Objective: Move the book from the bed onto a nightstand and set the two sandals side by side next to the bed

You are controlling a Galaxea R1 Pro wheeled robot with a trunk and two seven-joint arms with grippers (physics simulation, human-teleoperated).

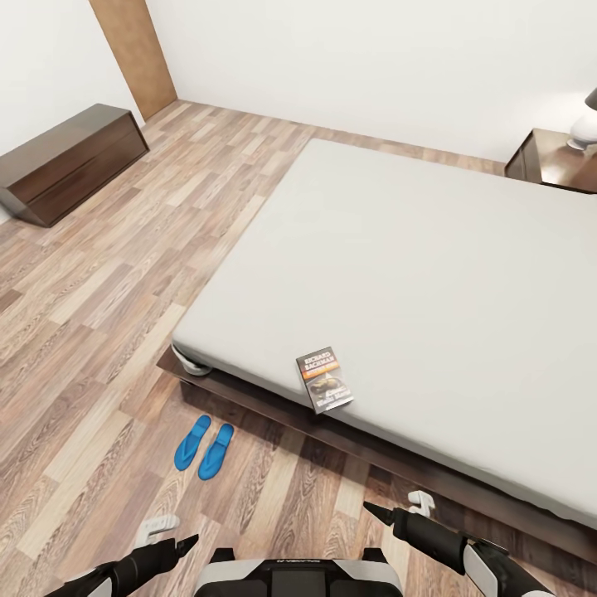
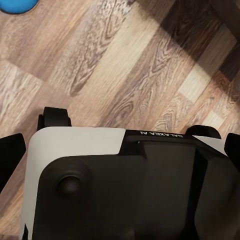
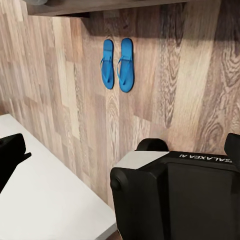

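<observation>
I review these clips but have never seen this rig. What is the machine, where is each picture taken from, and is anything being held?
This is a simulated wheeled robot with two arms. The large picture comes from its head camera, looking down into a bedroom. The other two come from cameras on its wrists. Low in the head view are the left end effector and the right end effector, both open and empty. On the bed lies a book near the edge. Two blue sandals sit side by side on the wooden floor. A nightstand stands in the far corner.
</observation>
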